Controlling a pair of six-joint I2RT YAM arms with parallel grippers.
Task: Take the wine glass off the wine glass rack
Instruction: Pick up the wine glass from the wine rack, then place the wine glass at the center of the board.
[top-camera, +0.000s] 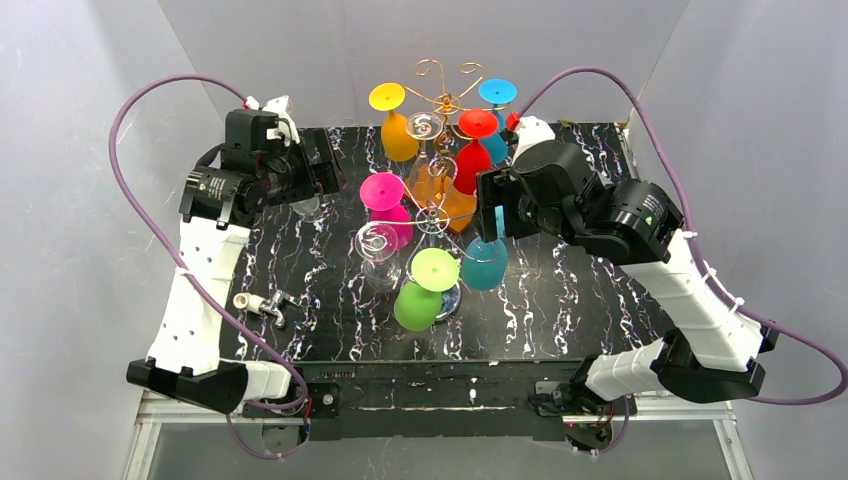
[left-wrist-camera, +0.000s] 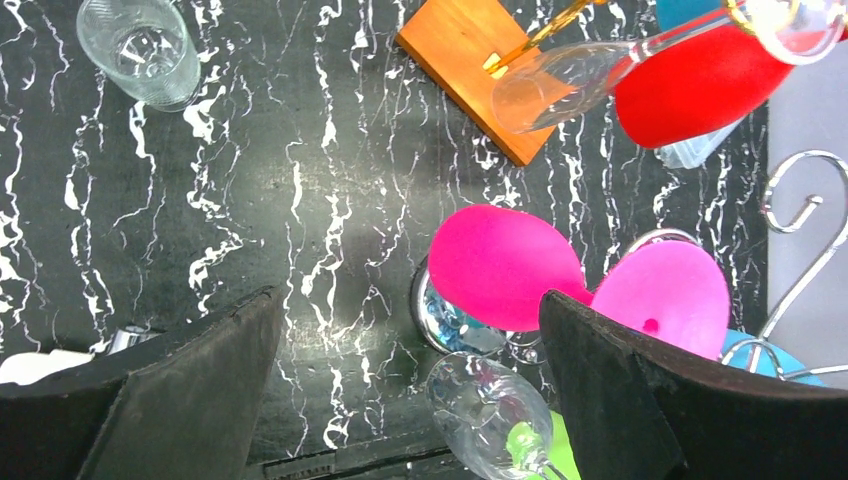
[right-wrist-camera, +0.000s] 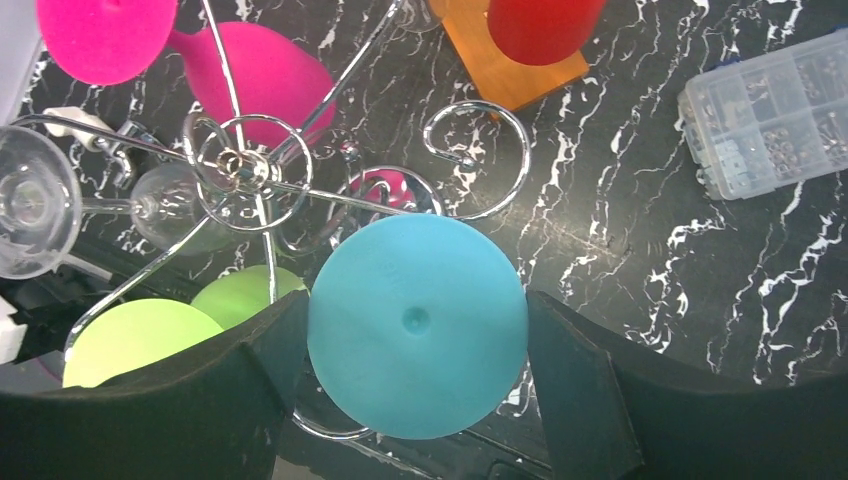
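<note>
The teal wine glass (right-wrist-camera: 417, 325) is hanging foot-up on the wire rack (right-wrist-camera: 235, 165), directly under the right pincer (right-wrist-camera: 412, 300), its stem pointing away from it. The pincer is standing spread wide, flanking the foot's rim; whether it is pinching the foot cannot be told.

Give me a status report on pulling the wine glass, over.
Left gripper open, over table. Right gripper straddles teal glass foot, contact unclear. Glass not yet off silver rack. Lime glass crowds it.
</note>
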